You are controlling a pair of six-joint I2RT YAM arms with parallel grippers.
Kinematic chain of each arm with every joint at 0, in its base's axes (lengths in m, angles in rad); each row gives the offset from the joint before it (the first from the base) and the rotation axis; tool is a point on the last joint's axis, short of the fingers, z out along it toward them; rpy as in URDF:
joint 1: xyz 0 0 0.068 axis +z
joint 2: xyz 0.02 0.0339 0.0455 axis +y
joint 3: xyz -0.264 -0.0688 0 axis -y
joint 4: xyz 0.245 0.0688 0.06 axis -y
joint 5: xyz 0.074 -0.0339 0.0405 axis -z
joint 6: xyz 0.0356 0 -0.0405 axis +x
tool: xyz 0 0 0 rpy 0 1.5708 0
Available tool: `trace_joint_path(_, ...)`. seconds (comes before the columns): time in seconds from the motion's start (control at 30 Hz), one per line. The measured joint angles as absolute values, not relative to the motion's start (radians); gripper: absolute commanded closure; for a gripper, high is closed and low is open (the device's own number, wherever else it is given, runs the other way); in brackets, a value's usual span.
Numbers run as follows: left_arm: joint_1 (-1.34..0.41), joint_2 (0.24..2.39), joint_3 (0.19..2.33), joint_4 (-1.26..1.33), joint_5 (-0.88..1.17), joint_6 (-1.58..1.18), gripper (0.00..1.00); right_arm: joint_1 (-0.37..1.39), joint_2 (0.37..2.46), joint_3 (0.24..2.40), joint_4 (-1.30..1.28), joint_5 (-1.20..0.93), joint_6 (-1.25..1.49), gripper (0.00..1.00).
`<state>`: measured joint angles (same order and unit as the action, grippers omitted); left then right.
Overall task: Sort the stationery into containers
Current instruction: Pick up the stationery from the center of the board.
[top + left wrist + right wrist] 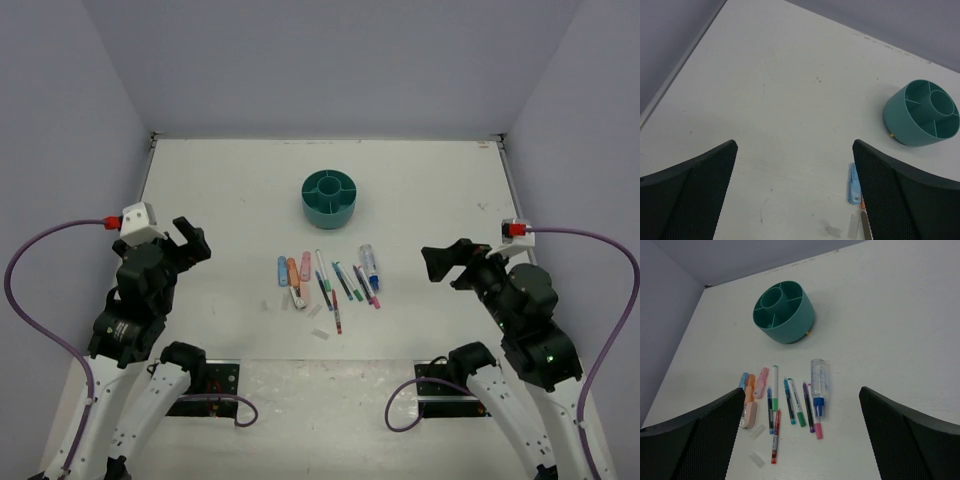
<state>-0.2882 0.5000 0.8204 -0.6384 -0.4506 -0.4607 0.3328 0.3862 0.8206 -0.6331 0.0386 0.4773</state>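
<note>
- The left gripper [190, 240] hangs at the left middle of the top view. Its jaws are spread wide and hold nothing, and it is well apart from the stationery [325, 280].
- Nothing looks sorted yet, so the step in hand is probably a first pick. The blue marker [283, 270], orange marker [293, 270] and pink marker [306, 265] lie side by side at the left end of the row, almost touching. Taking the outer blue one first, with the fingers set across its barrel, should spare its neighbours a nudge.
- The thin pens [336, 285] fan out in the middle of the frame, and some touch or cross. They lie flat, so the fingertips would have to close low against the surface. Lifting the top pen of a crossing pair first seems wise.
- Small white pieces [322, 333] lie just below the row and could be missed easily.
- The teal organiser [330, 213] stands upright above the row, at centre frame. Its compartments look empty, so a release from straight above one of them should do.
- A clear tube [370, 265] with a blue cap ends the row on the right.
- The right gripper [440, 265] sits at the right middle, wide open and empty, near that tube.
- The table [230, 190] is white, matt and lightly scuffed. Plain grey-lilac walls [330, 60] enclose it on three sides. Purple cables [40, 250] loop beside each arm.
</note>
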Motion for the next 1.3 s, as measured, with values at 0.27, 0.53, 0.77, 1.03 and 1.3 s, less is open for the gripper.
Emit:
trace_joint_path(0.27,-0.288,0.49,0.82,-0.638,-0.448,-0.462,0.0,0.333,0.391,0.771,-0.609,0.035,0.497,0.01)
trace_joint_path(0.53,-0.288,0.493,0.803,-0.622,-0.394,-0.46,0.0,0.359,0.864,0.789,-0.55,0.005,0.509,0.26)
trace_joint_path(0.77,-0.289,0.498,0.803,-0.611,-0.362,-0.46,0.0,0.489,1.337,0.902,-0.54,0.053,0.474,0.55)
trace_joint_path(1.03,-0.295,0.502,0.803,-0.607,-0.344,-0.46,0.0,0.57,1.562,0.993,-0.514,0.087,0.453,0.61)
trace_joint_path(1.3,-0.297,0.502,0.795,-0.606,-0.34,-0.459,0.0,0.576,1.637,0.995,-0.496,0.099,0.445,0.6)
